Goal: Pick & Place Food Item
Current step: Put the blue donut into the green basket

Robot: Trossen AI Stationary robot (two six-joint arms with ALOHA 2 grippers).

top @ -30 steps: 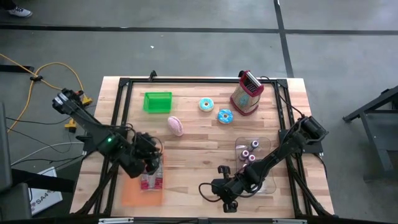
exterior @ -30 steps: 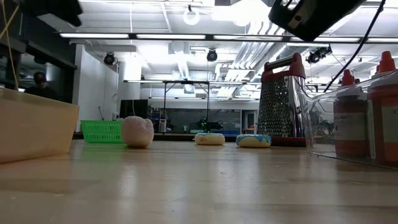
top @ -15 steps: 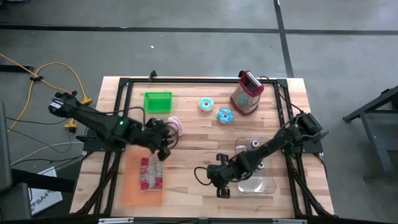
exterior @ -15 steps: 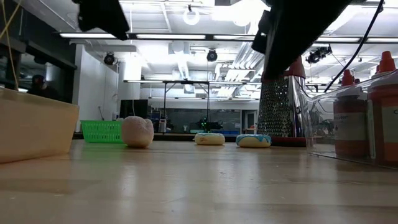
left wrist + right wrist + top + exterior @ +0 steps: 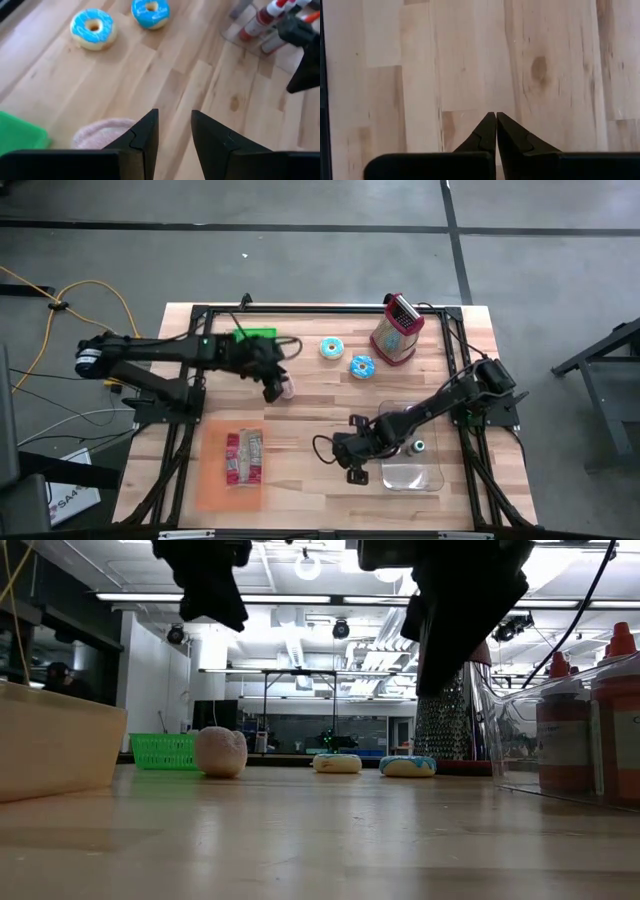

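two blue donuts (image 5: 332,348), one pink bun (image 5: 284,384); left tool (image 5: 275,383) slightly open, empty; right tool (image 5: 353,465) closed, empty.

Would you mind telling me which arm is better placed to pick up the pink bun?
Left: its hand hovers open right over the pink bun; the right hand, shut, sits across the table.

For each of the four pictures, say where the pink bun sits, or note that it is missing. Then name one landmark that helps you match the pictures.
High view: the pink bun lies on the table, just right of the green basket, under the left hand.
Low view: left of centre, beside the basket.
Left wrist view: partly hidden behind the fingers, at the bottom.
Right wrist view: not in it.
Shared landmark: the two blue donuts.
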